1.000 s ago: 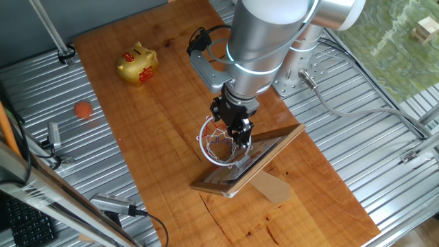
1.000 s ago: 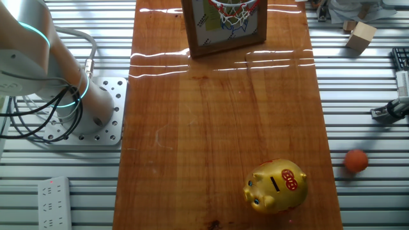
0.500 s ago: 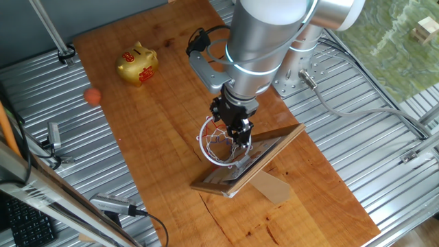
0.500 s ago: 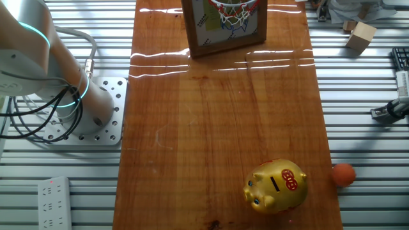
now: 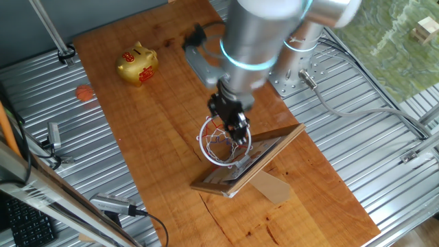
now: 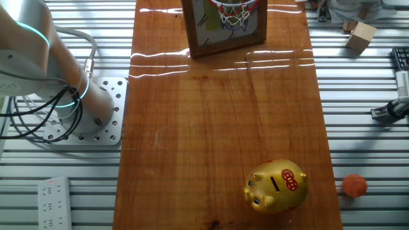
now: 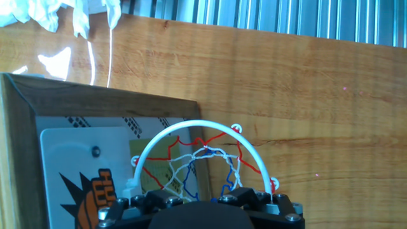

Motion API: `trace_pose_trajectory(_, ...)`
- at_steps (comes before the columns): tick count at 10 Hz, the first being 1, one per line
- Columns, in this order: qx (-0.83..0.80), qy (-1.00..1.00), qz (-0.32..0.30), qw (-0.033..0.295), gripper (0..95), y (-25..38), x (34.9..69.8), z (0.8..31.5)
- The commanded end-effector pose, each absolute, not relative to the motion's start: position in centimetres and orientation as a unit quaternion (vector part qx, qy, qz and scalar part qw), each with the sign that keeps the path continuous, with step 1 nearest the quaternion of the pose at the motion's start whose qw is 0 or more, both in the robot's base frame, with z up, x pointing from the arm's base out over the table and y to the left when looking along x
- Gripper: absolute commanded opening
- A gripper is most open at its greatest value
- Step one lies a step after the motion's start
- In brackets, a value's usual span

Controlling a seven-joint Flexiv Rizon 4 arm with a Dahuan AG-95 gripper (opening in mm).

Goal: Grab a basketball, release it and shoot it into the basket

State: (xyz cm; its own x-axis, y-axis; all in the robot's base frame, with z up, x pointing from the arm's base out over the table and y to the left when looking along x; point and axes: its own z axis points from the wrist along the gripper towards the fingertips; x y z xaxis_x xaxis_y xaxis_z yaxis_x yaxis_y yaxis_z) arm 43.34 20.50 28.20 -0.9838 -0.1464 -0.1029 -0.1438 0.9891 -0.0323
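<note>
Basketball-wise, the tiny orange ball (image 6: 354, 185) sits off the wooden board on the metal slats, just beside the golden piggy bank (image 6: 276, 185). Probably light and rolly, so pinch across its middle. The black two-finger gripper (image 5: 234, 130) hangs over the white-ringed string-net hoop (image 5: 221, 146); can't tell its jaw opening.

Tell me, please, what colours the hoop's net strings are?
White, red and blue string net, clearest in the hand view.

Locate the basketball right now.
The basketball is off the wooden board, on the ribbed metal tabletop just beside the golden piggy bank, far from the basket where the gripper is.
</note>
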Motion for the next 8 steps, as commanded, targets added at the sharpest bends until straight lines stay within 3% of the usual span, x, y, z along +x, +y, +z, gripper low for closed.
trace_pose_trajectory(1,-0.079,0.996,-0.007,0.051,57.0,16.2,41.8,30.2)
trace_pose_trajectory(8,-0.076,0.997,-0.002,0.034,57.0,12.0,39.6,31.5)
